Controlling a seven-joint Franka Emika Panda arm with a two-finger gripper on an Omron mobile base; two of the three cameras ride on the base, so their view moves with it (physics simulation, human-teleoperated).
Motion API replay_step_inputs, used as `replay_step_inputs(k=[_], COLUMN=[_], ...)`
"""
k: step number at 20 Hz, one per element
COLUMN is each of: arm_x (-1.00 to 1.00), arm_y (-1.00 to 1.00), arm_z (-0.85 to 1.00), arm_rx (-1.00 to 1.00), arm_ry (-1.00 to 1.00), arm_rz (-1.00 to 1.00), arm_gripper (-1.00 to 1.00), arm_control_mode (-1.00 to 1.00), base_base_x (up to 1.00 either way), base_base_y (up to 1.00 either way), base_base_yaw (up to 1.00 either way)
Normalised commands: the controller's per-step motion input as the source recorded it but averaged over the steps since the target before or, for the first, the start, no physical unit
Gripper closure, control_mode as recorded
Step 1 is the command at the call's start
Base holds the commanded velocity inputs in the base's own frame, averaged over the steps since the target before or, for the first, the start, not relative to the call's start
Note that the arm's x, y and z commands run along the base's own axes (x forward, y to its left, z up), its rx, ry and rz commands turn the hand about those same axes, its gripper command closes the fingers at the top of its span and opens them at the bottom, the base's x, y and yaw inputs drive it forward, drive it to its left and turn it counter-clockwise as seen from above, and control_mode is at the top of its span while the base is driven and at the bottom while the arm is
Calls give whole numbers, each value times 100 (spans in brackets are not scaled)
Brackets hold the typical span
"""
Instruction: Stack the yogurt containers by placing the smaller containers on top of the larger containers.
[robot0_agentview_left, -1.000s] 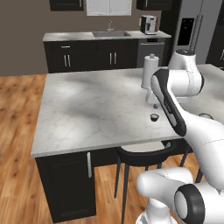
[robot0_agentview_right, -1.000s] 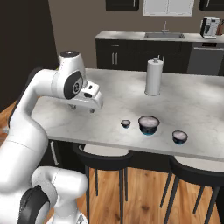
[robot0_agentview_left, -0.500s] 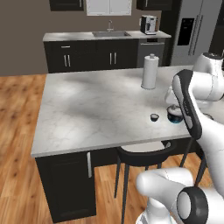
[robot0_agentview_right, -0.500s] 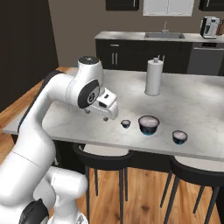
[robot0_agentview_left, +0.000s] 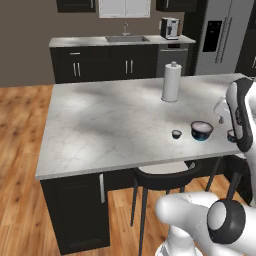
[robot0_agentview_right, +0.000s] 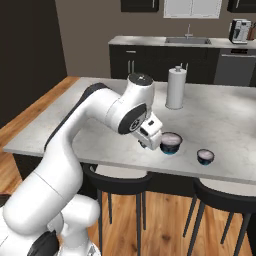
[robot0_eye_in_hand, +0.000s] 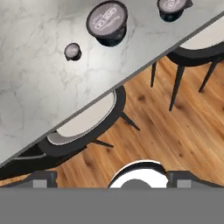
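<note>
My fingers (robot0_agentview_right: 150, 142) hung spread and empty above the tabletop's (robot0_agentview_left: 110, 120) front edge, because the three tubs sat unstacked there: tiny tub (robot0_eye_in_hand: 72, 51), widest tub (robot0_eye_in_hand: 107, 20) beside it, mid-sized tub (robot0_eye_in_hand: 172, 7) further along.

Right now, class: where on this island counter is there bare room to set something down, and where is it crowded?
Bare marble spreads across the counter left of the paper-towel roll. The crowded strip is the front edge above the stools: tiny tub, widest tub and mid-sized tub sit in a row.
</note>
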Motion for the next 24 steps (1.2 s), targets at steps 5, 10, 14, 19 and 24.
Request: replay_step_inputs(k=[5, 10, 14, 19, 24], arm_x=[0, 0, 8, 15, 13], arm_y=[-89, -71, -42, -23, -5], arm_z=[0, 0, 0, -5, -21], arm_rx=[16, 14, 11, 9, 2], arm_ry=[0, -1, -5, -11, -15], arm_rz=[-19, -17, -15, -8, -8], arm_gripper=[-100, -100, -100, -100, -100], arm_control_mode=[-100, -100, -100, -100, -100], base_base_x=[0, 0, 0, 0, 0], base_base_y=[0, 0, 0, 0, 0], base_base_yaw=[0, 0, 0, 0, 0])
